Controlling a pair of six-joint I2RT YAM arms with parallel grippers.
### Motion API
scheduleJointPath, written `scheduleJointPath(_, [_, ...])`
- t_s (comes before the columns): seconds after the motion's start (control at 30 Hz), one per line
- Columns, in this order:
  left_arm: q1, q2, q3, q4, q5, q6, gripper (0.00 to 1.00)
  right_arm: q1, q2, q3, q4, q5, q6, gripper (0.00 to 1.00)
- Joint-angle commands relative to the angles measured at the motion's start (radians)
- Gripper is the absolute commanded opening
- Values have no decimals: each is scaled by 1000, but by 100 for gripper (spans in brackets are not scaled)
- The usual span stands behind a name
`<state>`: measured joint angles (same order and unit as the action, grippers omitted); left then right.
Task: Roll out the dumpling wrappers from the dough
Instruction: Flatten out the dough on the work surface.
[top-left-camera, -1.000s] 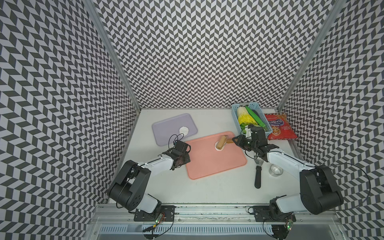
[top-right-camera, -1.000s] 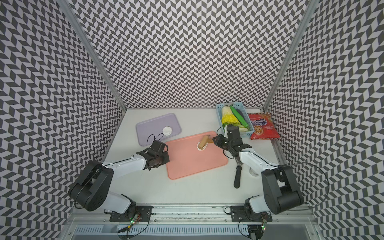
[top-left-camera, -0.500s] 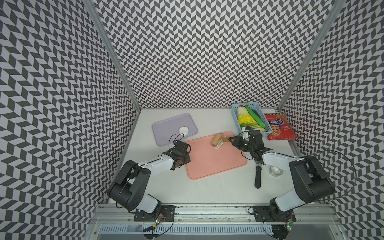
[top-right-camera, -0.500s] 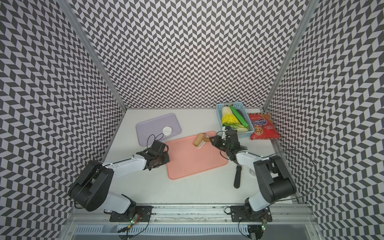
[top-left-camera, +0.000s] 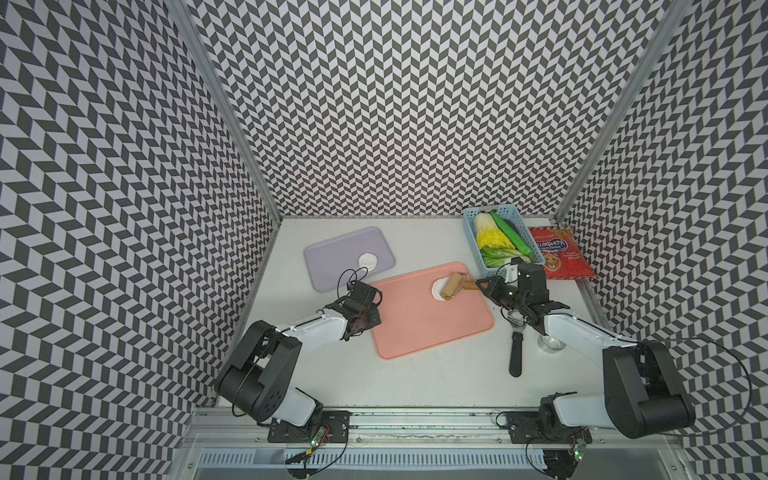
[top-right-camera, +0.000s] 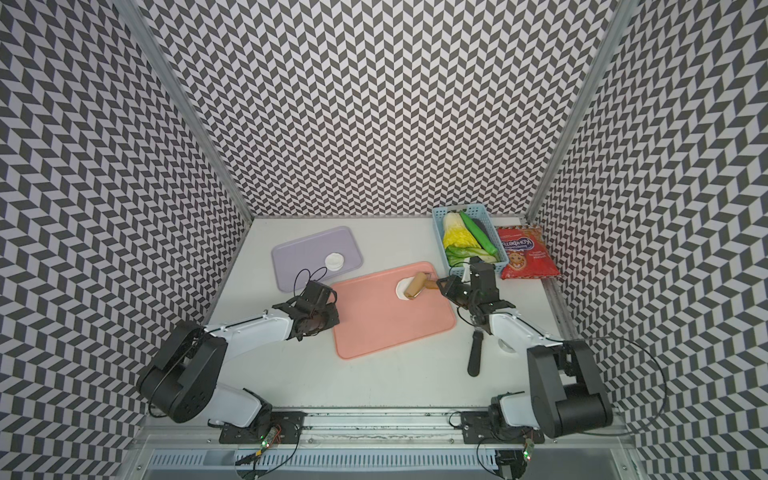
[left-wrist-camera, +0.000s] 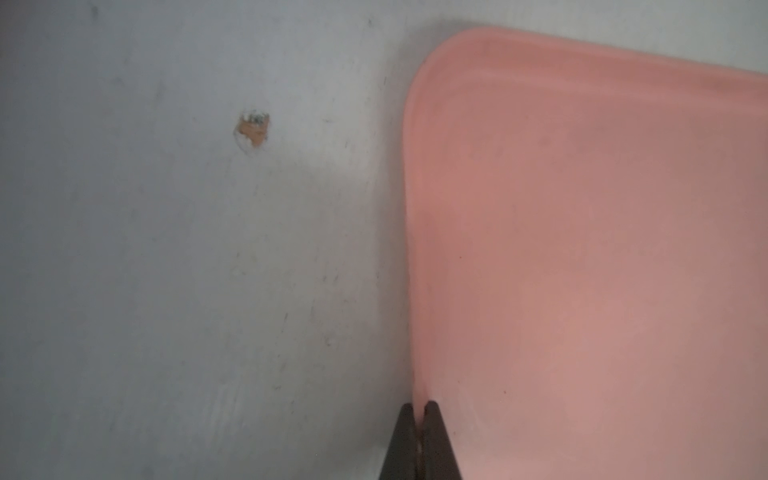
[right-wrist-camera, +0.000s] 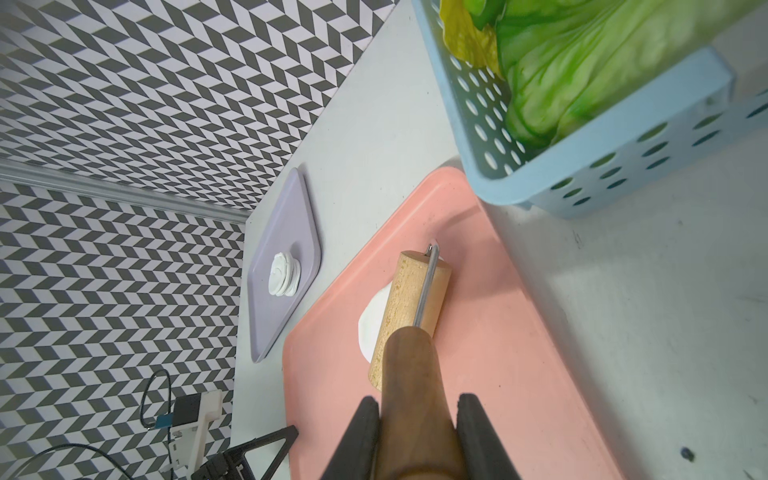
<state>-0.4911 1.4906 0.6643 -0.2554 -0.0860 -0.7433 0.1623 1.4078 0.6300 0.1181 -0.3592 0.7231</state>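
A flattened white piece of dough (top-left-camera: 436, 287) (right-wrist-camera: 371, 326) lies at the far right of the pink tray (top-left-camera: 432, 328). A wooden roller (top-left-camera: 451, 285) (right-wrist-camera: 409, 305) rests across the dough and hides its right part. My right gripper (top-left-camera: 481, 286) (right-wrist-camera: 417, 409) is shut on the roller's dark handle. A small stack of round dumpling wrappers (top-left-camera: 368, 261) (right-wrist-camera: 282, 276) sits on the lilac tray (top-left-camera: 332, 262). At the pink tray's left edge my left gripper (top-left-camera: 371, 321) (left-wrist-camera: 419, 409) is shut on the rim (left-wrist-camera: 415, 332).
A blue basket (top-left-camera: 471, 239) of vegetables stands just behind my right gripper, with a red snack bag (top-left-camera: 559, 253) beside it. A black-handled tool (top-left-camera: 515, 353) and a steel ring cutter (top-left-camera: 550, 343) lie right of the pink tray, partly under my right arm.
The roller went left and away across the dough, then came back to the right, so the dough's left part now shows. The left arm has not moved.
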Motion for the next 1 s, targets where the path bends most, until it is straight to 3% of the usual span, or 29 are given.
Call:
scheduleJointPath(0.0, [-11, 40, -50, -229, -1, 33, 0, -6, 120, -27, -146, 244, -59, 0])
scheduleJointPath(0.7, [-10, 46, -49, -225, -20, 37, 0, 26, 296, 91, -160, 290, -36, 0])
scheduleJointPath(0.97, [-10, 45, -50, -223, -20, 38, 0, 90, 355, 143, -151, 293, -12, 0])
